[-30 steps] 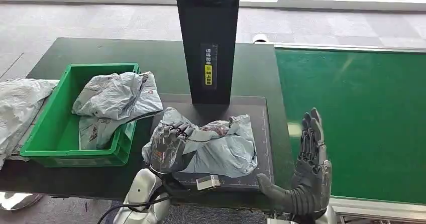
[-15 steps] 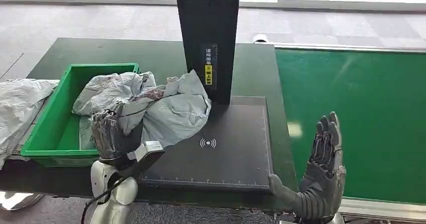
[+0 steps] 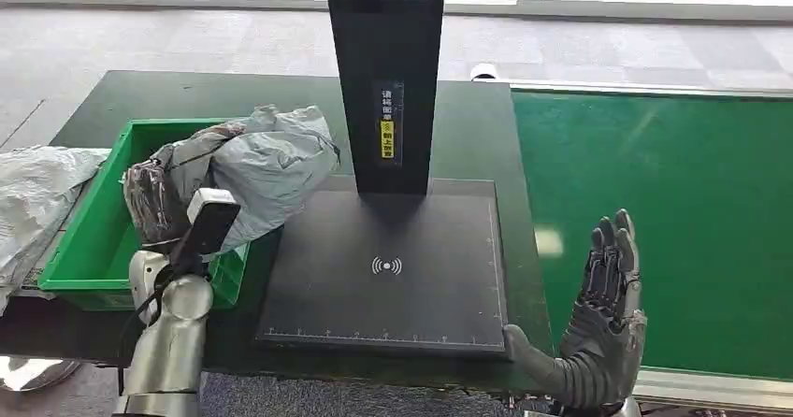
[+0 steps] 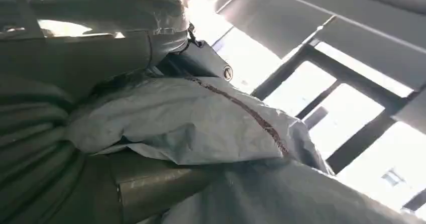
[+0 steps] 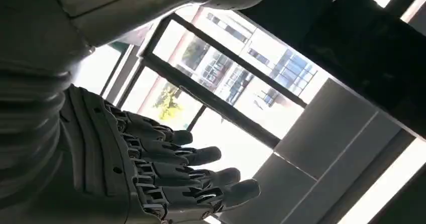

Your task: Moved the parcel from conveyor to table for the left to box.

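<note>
- Left hand (image 3: pixel 154 207) is clenched round the grey parcel (image 3: pixel 266 160), which is up in the air over the far-right corner of the green bin (image 3: pixel 93 258), half over the rim
- Left wrist cam: parcel (image 4: pixel 201 128) bunched vs the thumb and fingers, crinkled film; looks like I've got a fistful of bag, not the contents, so I judge the grip soft
- Risk 1: slack film slides thru the fingers, parcel drops early and lands on the rim or the bench (image 3: pixel 112 108) instead of in the bin
- Risk 2: big end of the parcel hangs toward the black post (image 3: pixel 385 71), close to it; a swing back that way could snag or brush it
- Risk 3: bin seems to have another grey bag in it already; can't tell how full from here. If it's piled high, this one may perch on top and roll out over the wall
- Risk 4: more grey bags (image 3: pixel 37 202) lie just left of the bin; overshoot and it ends up in that heap
- Right hand (image 3: pixel 598 319) is released, fingers spread and pointing up, holding nothing, by the bench edge next to the green conveyor (image 3: pixel 673 211)
- Right wrist cam agrees: right hand (image 5: pixel 150 169) has its fingers apart with nothing in them
- Scan pad (image 3: pixel 388 267) lies bare beside the bin; no worry there
</note>
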